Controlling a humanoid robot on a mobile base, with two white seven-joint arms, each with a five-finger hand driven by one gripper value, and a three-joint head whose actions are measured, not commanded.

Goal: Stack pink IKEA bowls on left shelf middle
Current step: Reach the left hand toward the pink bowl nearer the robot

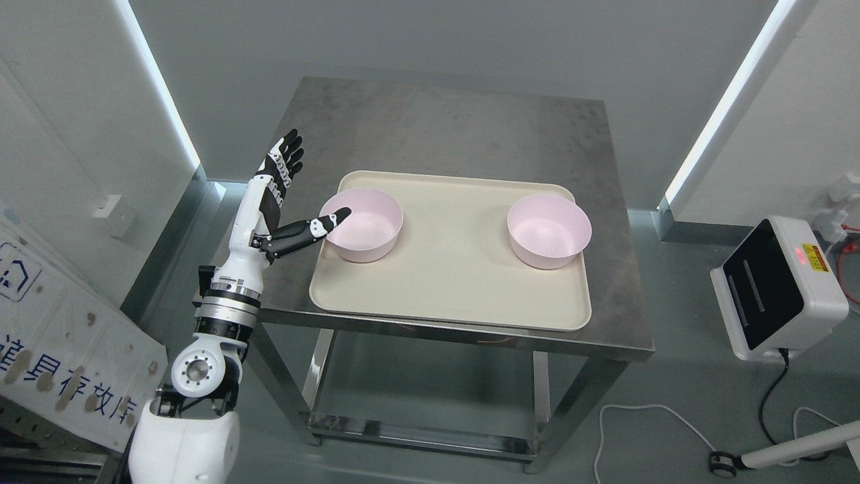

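- Reaching for the nearer round pink plastic bowl (363,232) at the left end of the flat cream rectangular tray (450,296), by the look of it; no grip made yet.
- Best closed in slowly: thumb brought down inside the rim, the four fingers wrapped round the outer wall, so as to pinch the wall rather than push it.
- Worth watching for sliding (light bowl on a smooth tray, likely to skate off toward the middle under a sideways nudge).
- Lifted straight up before any carry toward the second round pink plastic bowl (549,230), well apart at the right end of the same tray, both upright and empty.
- Lowered level into that one for the nest, rims parallel, to avoid a jam; stacking not yet begun.
- Tray resting on the square brushed-steel table (376,121).
- White-and-black left hand (282,195) standing just left of the near bowl, palm turned toward it, released and holding nothing.
- Four fingers (287,153) spread and pointing up and away, clear of the bowl.
- Thumb (316,227) stretched out sideways, tip lying over the bowl's left rim (touching or just above, hard to tell).
- Forearm rising steeply from the lower left.
- Right arm nowhere to be seen.
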